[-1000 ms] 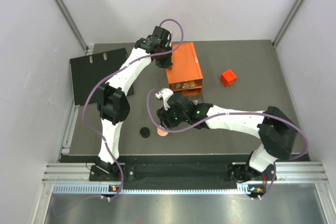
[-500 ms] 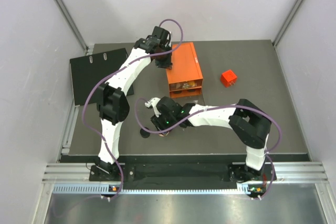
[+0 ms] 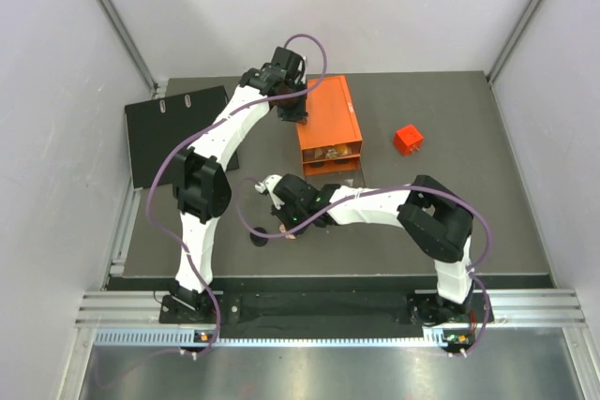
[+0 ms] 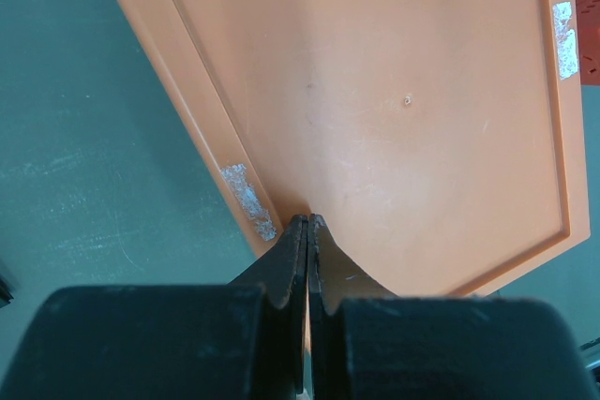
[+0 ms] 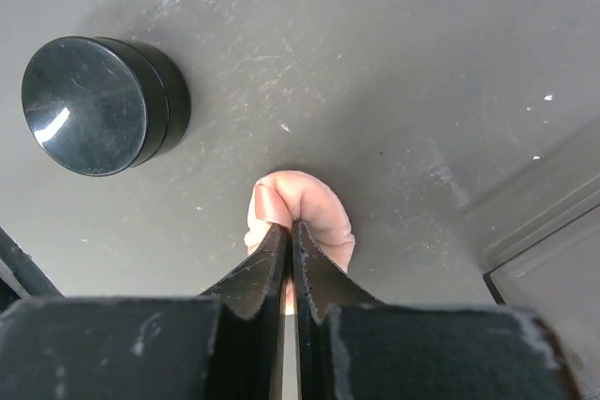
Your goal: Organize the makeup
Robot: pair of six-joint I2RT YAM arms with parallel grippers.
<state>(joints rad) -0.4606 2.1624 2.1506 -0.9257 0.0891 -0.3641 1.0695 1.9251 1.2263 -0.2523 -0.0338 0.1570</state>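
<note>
My right gripper [image 5: 289, 227] is shut on a soft pinkish round disc [image 5: 309, 205], which is squeezed between the fingertips down at the dark table. In the top view the pinkish disc [image 3: 292, 236] peeks out under that gripper [image 3: 288, 229]. A black round disc [image 5: 94, 105] lies on the table just to its left, apart from it; the top view shows the same black disc [image 3: 257, 235]. My left gripper [image 4: 308, 220] is shut, its tips at the left rim of the large orange box [image 4: 394, 91]. Small tan items [image 3: 330, 150] show in the box's open near end.
The orange box [image 3: 328, 119] lies at the table's middle back, with my left gripper [image 3: 292, 111] at its far left side. A small red cube [image 3: 408, 140] sits to its right. A black binder [image 3: 178, 133] lies at the back left. White walls enclose the table.
My right arm has swung left and down over the pinkish disc, and its gripper has gone from open to shut on it. The left arm has not moved.
</note>
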